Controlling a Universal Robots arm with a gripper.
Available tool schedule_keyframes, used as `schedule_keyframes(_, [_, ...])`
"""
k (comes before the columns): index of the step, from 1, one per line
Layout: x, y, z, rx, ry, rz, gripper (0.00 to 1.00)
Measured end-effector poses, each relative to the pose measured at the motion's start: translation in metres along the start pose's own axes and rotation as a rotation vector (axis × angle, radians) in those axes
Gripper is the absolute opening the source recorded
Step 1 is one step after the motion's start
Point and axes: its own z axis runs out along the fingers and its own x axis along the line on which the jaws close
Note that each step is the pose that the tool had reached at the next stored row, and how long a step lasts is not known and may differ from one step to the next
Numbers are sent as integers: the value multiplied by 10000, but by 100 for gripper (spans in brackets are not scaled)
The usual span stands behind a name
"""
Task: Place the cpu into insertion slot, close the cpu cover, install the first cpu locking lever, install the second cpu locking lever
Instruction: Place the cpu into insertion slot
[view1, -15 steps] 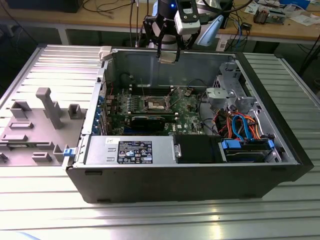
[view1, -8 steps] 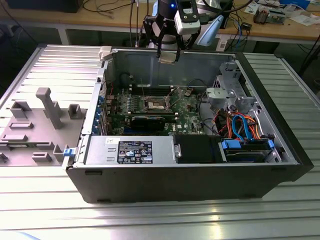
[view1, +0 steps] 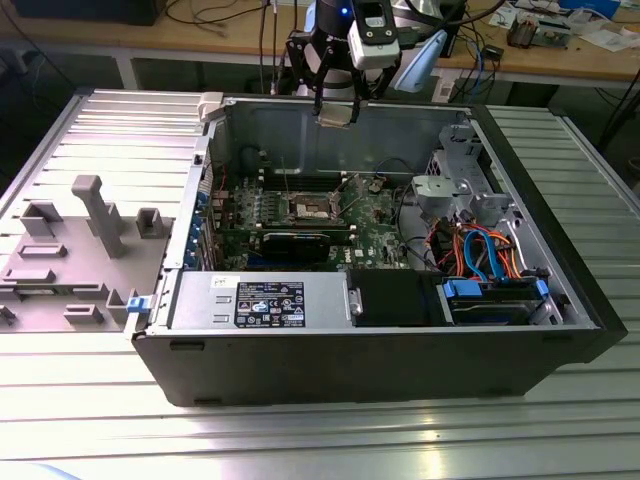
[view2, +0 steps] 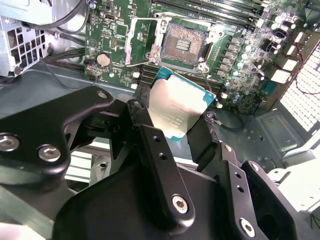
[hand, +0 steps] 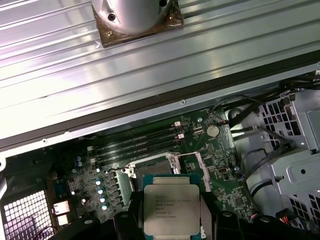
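My gripper (view1: 335, 108) hangs above the far wall of the open computer case, shut on the cpu (view1: 336, 114). In both wrist views the cpu (view2: 177, 110) (hand: 171, 210) is a flat silver square pinched by its edges between the black fingers (view2: 145, 125). The insertion slot (view2: 184, 44) (view1: 312, 207) lies bare on the green motherboard (view1: 372, 228), well below the chip. The cpu cover (view2: 141, 41) is swung open beside the slot. In the first wrist view the chip hides most of the insertion slot (hand: 156, 166).
A power supply (view1: 262, 300) and a black bay (view1: 395, 298) fill the near side of the case. A drive cage with coloured cables (view1: 482, 250) stands at the exterior view's right. Memory slots (hand: 140, 142) and a coin battery (view2: 103, 59) flank the socket. A grey fixture (view1: 90, 215) sits outside the case.
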Motion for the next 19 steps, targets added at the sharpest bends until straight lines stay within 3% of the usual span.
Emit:
schedule_keyframes(12, [0, 0, 0, -18, -83, 930, 54])
schedule_keyframes(19, [0, 0, 0, -19, -87, 969, 54])
